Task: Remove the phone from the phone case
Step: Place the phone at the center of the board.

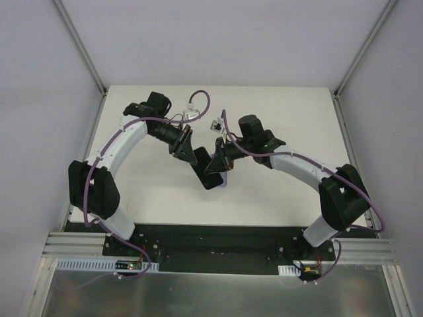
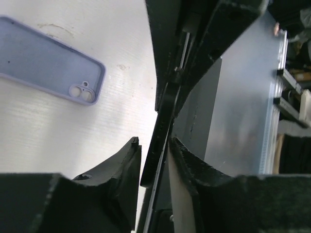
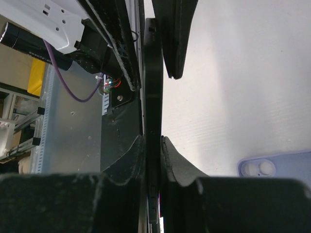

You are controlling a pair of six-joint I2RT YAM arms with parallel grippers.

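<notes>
Right gripper (image 3: 151, 141) is found pressed together on the phone (image 3: 151, 73), which is held edge-on above the table (image 3: 233, 97), one finger bearing on each broad face. Left gripper (image 2: 154, 145) is set about the same phone from the other side; its fingers (image 2: 121, 170) flank the slab closely, yet it cannot be told whether they are pressing or merely standing alongside. The phone case (image 2: 48, 63) — lilac, camera cut-out visible — is observed lying flat on the table, well apart from the phone, so the extraction is judged complete in substance. The phone is assessed as a thin, rigid, moderately heavy slab with smooth faces; slippage under a light pinch is considered likely, and glass damage is to be expected from a drop onto an edge or corner. Hold is best taken across the two broad faces near mid-length, the narrow edges being avoided. The case is judged light and pliable. Release by one gripper is advised only once the other's grip is confirmed.
</notes>
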